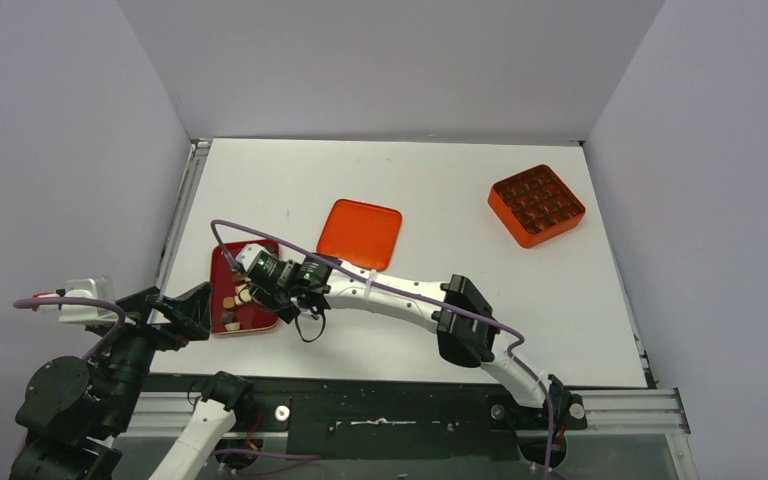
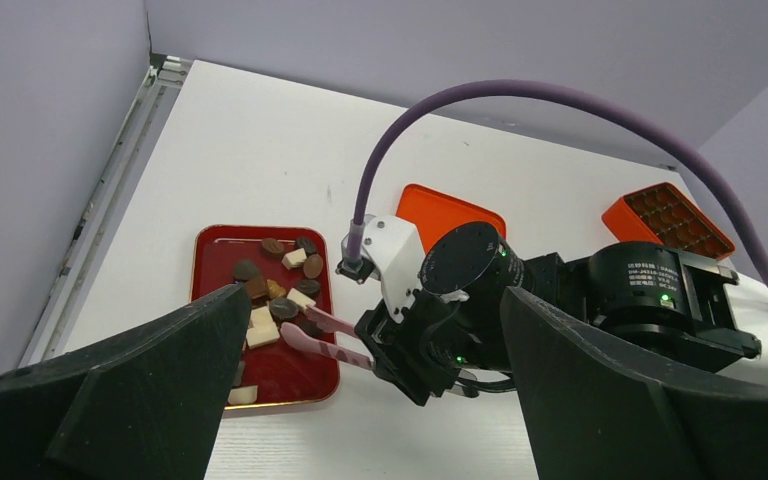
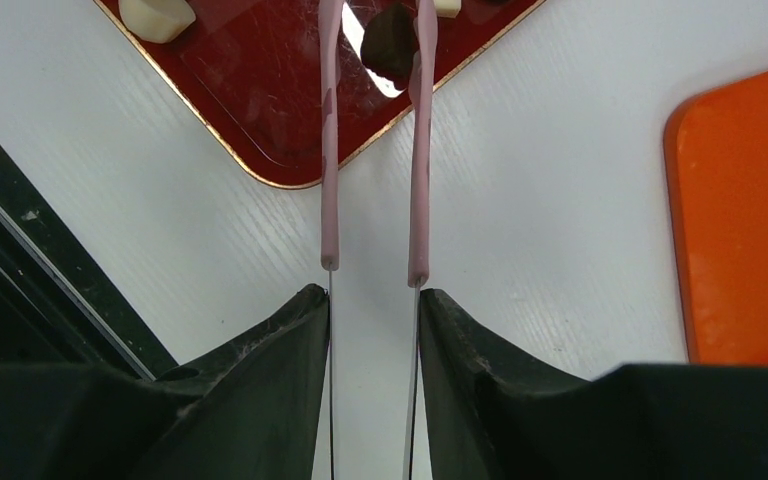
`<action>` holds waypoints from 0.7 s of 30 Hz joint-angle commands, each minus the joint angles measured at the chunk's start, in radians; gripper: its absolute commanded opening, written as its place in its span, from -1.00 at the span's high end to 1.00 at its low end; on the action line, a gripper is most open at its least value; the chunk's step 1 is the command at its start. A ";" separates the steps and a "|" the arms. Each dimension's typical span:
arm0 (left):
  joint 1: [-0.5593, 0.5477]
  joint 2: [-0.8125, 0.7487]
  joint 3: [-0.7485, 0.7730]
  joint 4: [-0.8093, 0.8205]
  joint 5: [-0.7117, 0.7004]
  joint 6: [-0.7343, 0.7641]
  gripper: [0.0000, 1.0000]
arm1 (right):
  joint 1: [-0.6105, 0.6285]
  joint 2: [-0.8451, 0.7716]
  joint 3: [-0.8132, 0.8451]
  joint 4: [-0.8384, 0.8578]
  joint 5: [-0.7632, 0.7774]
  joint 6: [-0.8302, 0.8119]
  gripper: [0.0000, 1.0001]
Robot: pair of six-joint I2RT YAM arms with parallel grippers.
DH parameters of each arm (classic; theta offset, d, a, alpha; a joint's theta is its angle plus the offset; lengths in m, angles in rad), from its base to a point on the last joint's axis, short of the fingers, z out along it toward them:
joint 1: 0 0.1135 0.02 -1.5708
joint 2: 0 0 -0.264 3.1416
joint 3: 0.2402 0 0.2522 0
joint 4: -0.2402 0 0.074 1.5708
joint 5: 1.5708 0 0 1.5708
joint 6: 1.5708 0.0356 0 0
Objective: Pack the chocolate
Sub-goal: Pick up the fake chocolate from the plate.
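Note:
Several chocolate chunks (image 2: 278, 309), dark brown and pale cream, lie in a red tray (image 2: 290, 378) at the table's left. My right gripper (image 3: 372, 295) is shut on pink tongs (image 3: 329, 150), squeezing their metal arms. The tongs (image 2: 338, 351) reach over the tray's near right corner. A dark chocolate piece (image 3: 391, 44) sits between their tips, above the tray (image 3: 260, 90). My left gripper (image 2: 375, 300) is open and holds nothing. It is held high beside the tray's near left corner (image 1: 222, 258), facing the right gripper (image 1: 258, 280).
A flat orange lid (image 1: 360, 233) lies just right of the tray. An orange box (image 1: 537, 205) with a grid of empty dark cells sits at the far right. A purple cable (image 2: 520, 95) arcs over the right wrist. Grey walls enclose the table.

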 commanded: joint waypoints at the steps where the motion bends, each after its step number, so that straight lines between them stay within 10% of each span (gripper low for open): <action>1: 0.005 -0.019 -0.007 0.052 0.009 -0.002 -0.93 | 0.011 0.010 0.070 0.022 -0.015 0.006 0.28; 21: 0.005 -0.029 -0.132 0.066 0.063 -0.074 -0.93 | -0.008 -0.100 -0.051 0.106 -0.044 0.056 0.60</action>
